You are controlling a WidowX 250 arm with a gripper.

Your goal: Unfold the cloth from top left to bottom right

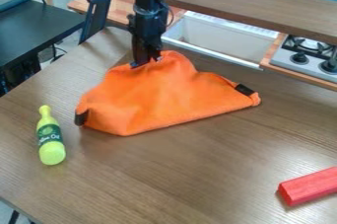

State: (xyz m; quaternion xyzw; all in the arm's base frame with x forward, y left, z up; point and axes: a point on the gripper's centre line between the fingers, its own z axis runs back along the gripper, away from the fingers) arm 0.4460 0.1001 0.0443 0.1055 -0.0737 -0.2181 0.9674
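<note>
The black gripper [146, 62] hangs down from the top edge of the view, its tip right at the upper part of the orange cloth [161, 97]. Folded over on the wooden table, the cloth has a roughly triangular outline with a raised, rumpled peak just right of the gripper. Its long lower edge slants up toward the right. One black patch [81, 118] marks the cloth's left corner, and another black patch [244, 89] is near its right corner. The layers under the top fold are hidden.
A yellow-green bottle [50, 139] stands on the table [171, 178] left of the cloth. At the lower right is a red block [309, 185]. Behind the table are a white sink [227, 40], a stove [306, 55] and a raised wooden shelf [243, 2].
</note>
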